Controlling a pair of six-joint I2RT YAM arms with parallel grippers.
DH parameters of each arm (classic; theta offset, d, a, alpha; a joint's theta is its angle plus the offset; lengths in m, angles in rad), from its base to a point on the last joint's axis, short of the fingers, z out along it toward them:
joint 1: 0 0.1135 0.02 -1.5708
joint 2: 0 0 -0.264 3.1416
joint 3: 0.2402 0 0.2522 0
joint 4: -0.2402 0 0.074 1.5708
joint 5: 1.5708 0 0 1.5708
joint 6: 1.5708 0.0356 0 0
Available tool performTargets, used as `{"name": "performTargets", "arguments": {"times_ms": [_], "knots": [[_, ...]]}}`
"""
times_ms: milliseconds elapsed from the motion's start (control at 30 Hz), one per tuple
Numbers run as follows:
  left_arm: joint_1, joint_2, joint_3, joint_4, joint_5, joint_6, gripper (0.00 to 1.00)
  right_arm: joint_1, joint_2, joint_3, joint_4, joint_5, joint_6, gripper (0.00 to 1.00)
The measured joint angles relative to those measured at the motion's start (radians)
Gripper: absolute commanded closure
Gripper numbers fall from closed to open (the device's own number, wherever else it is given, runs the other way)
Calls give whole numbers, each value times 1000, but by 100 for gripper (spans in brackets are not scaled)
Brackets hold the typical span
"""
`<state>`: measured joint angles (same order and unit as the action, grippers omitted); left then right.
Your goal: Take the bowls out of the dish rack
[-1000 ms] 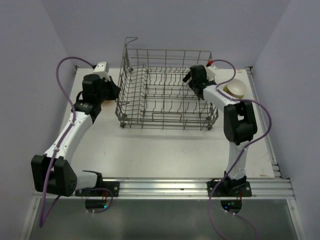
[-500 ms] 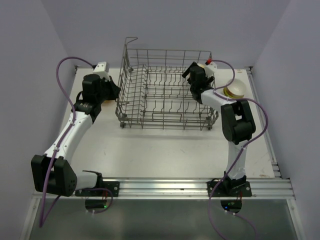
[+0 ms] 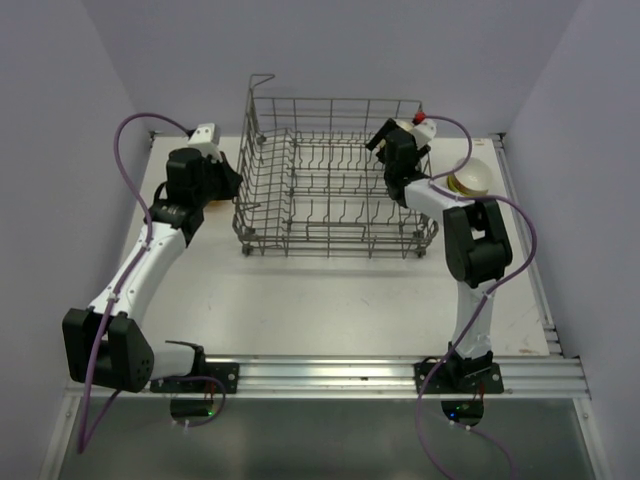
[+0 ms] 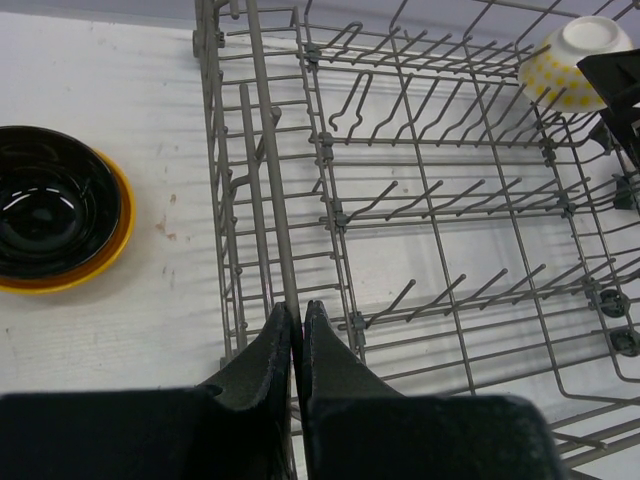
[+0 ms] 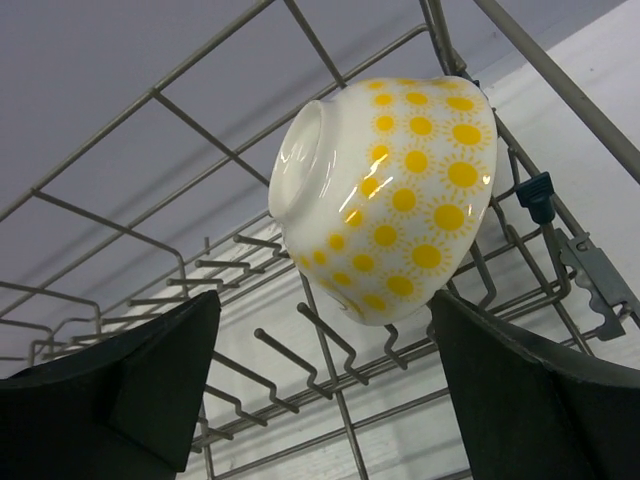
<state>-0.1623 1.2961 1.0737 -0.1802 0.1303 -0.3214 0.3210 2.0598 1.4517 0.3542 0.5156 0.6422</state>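
Right pincer apart, white yellow-sun ceramic bowl ahead, last in grey wire dish rack. Left pincer together; black-in-yellow bowls out, leftward.

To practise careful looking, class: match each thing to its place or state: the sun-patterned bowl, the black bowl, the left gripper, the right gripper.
Things:
1. sun-patterned bowl
2. black bowl
3. left gripper
4. right gripper

Place or state:
A. shut
B. inside the dish rack
C. open
D. on the table, outside the rack

Pairs: 1-B, 2-D, 3-A, 4-C
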Motion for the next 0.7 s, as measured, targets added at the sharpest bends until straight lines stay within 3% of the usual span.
{"name": "performTargets", "arguments": {"times_ms": [67,300,500,700], "knots": [[-2,2,1,0,0,0,100,-14,5,0,14,-40,19,20],[-11,12,3,16,3,-4,100,-80,61,7,95,-201,113,29],[-11,13,4,16,3,-3,100,-120,83,-2,181,-296,171,54],[-11,13,4,16,3,-2,100,-159,103,-4,286,-396,254,56]]}}
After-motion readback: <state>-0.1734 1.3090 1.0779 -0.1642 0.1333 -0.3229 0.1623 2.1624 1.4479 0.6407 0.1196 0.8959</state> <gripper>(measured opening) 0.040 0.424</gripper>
